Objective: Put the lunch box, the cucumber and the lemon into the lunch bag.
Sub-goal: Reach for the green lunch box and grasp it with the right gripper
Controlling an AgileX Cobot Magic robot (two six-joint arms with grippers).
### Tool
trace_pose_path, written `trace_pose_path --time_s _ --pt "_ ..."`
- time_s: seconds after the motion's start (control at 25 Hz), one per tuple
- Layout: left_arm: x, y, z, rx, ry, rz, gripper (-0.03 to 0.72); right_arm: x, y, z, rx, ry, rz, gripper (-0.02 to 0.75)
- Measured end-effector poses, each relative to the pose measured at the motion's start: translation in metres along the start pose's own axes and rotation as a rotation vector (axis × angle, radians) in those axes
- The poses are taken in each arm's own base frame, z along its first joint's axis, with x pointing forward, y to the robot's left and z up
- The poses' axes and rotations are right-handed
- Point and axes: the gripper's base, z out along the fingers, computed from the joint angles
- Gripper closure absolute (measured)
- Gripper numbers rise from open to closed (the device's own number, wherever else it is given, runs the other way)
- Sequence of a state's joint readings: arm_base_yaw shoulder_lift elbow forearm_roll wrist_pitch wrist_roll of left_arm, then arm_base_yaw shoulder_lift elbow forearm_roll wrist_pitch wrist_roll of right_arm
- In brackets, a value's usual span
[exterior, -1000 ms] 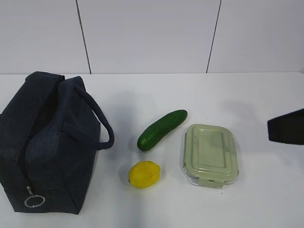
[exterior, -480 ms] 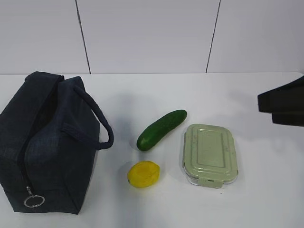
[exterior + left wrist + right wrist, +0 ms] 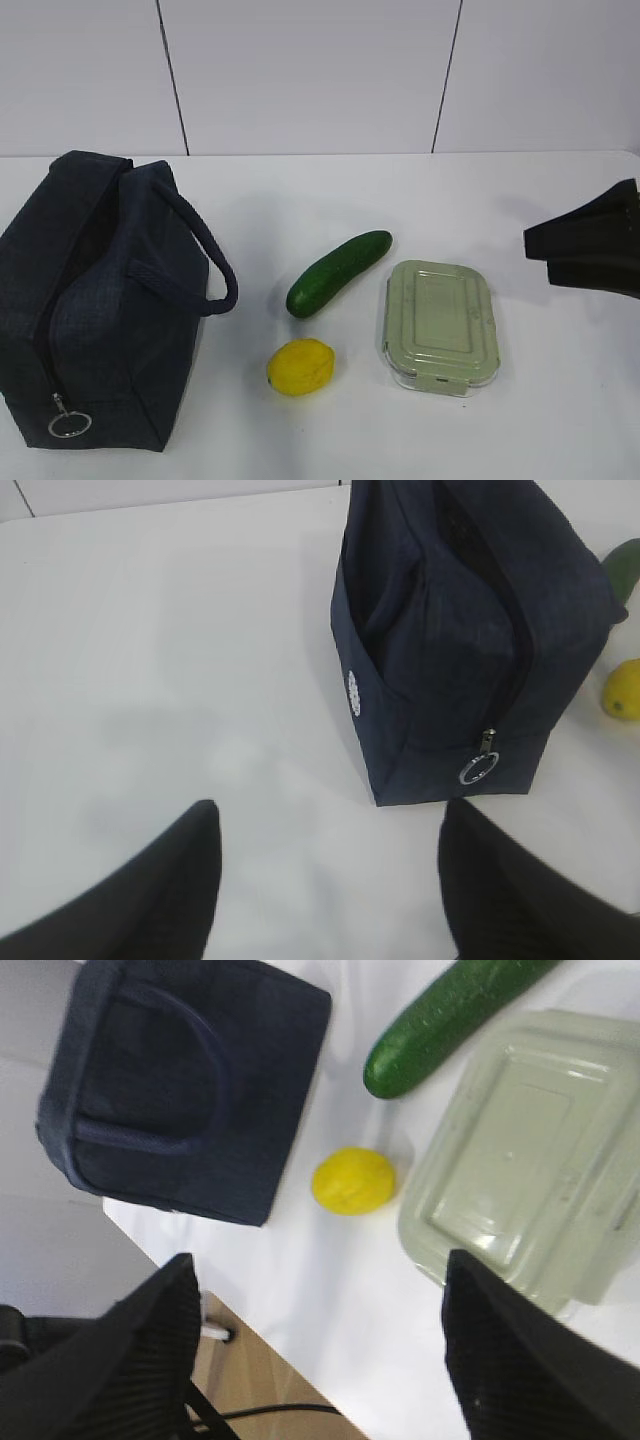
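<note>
The navy lunch bag (image 3: 100, 300) stands at the left, its silver ring pull (image 3: 68, 423) hanging at the near end. The dark green cucumber (image 3: 338, 272) lies slantwise in the middle, with the yellow lemon (image 3: 300, 367) in front of it. To their right lies the lunch box (image 3: 438, 325) with its sage-green lid on. My right gripper (image 3: 538, 255) hangs open at the right edge, above and apart from the lunch box (image 3: 530, 1160), empty (image 3: 320, 1260). My left gripper (image 3: 328, 810) is open and empty over bare table, short of the bag (image 3: 460, 630); it is out of the exterior view.
The white table's front edge (image 3: 240, 1290) shows in the right wrist view, with brown floor and a black cable (image 3: 290, 1408) below it. A white panelled wall (image 3: 310, 70) closes the back. Bare table lies left of the bag (image 3: 150, 660).
My right gripper has come further into the exterior view from the right edge, moving left. The bag, cucumber, lemon and lunch box lie where they were.
</note>
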State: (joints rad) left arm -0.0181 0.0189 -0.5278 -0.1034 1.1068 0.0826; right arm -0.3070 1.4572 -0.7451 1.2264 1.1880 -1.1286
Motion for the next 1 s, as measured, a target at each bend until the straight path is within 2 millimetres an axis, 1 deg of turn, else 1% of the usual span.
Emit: trace_pose_path --time_s 0.08,0.16,0.28,0.44,0.64,0.76,1.0 --pt "0.0 0.0 0.0 0.0 0.0 0.0 0.193 0.001 -0.01 0.005 0.0 0.02 -0.04 0.171" --pt "0.0 0.0 0.0 0.0 0.0 0.0 0.194 0.002 -0.015 0.008 -0.003 0.03 -0.087 0.172" --pt "0.0 0.0 0.0 0.0 0.0 0.0 0.193 0.003 -0.023 0.012 -0.01 0.045 -0.094 0.172" --pt "0.0 0.0 0.0 0.0 0.0 0.0 0.193 0.006 -0.039 0.021 -0.026 0.066 -0.035 0.172" --pt "0.0 0.0 0.0 0.0 0.0 0.0 0.193 0.007 -0.055 0.032 -0.046 0.046 0.033 0.172" --pt "0.0 0.0 0.0 0.0 0.0 0.0 0.193 0.009 -0.06 0.034 -0.049 0.057 0.043 0.172" --pt "0.0 0.0 0.0 0.0 0.0 0.0 0.193 0.011 -0.062 0.035 -0.043 0.081 0.069 0.172"
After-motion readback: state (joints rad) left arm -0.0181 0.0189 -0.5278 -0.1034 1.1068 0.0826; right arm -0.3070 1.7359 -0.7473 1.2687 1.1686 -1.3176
